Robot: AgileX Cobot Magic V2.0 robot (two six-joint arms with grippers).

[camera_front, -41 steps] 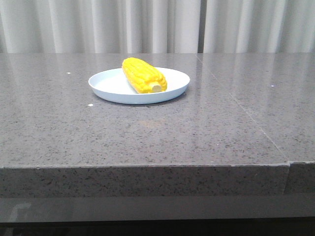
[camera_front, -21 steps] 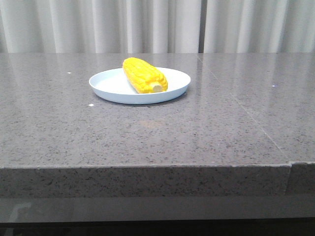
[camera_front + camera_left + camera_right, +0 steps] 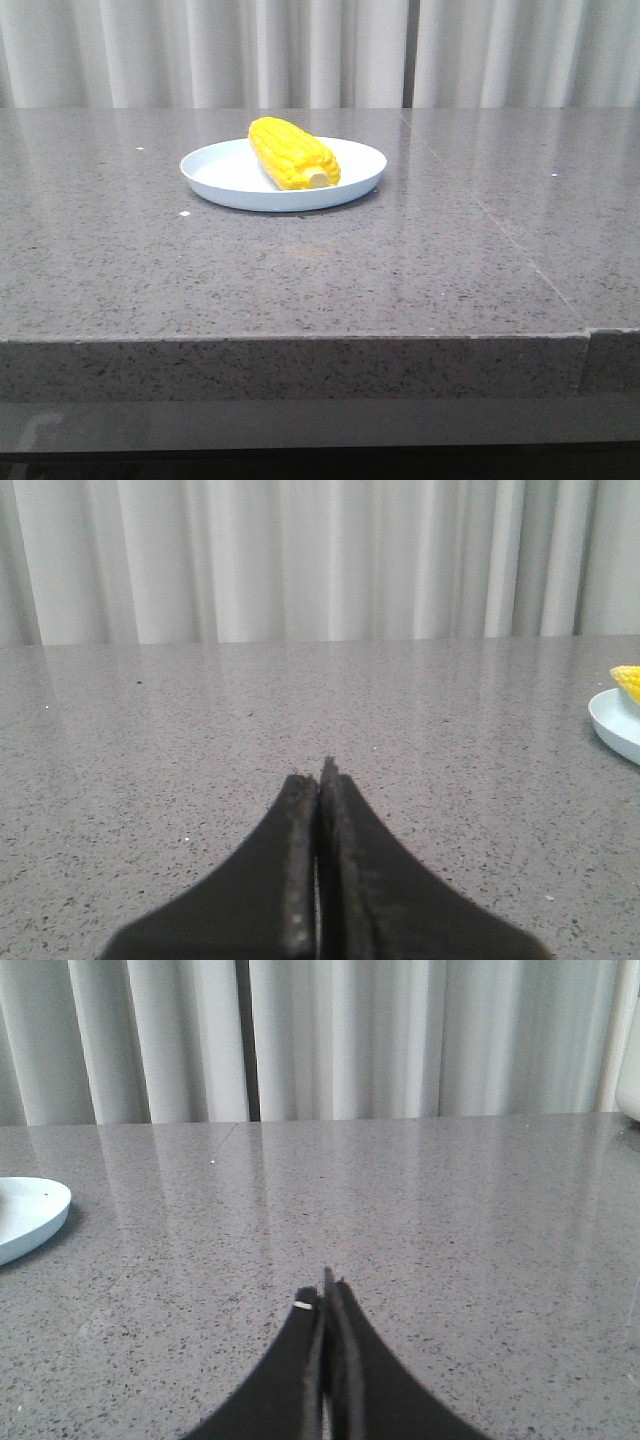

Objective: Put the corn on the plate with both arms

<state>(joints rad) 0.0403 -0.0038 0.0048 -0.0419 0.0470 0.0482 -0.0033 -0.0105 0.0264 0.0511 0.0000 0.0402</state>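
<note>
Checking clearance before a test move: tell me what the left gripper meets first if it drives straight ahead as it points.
Nothing nearby: the shut left gripper faces bare table, then the curtain. The plate with the corn sits off to the side, though depth is unclear.

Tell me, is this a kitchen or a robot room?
Probably a robot test room, not a kitchen. There is only a bare grey stone table, plain white curtains behind it, and one corn on a plate.
</note>
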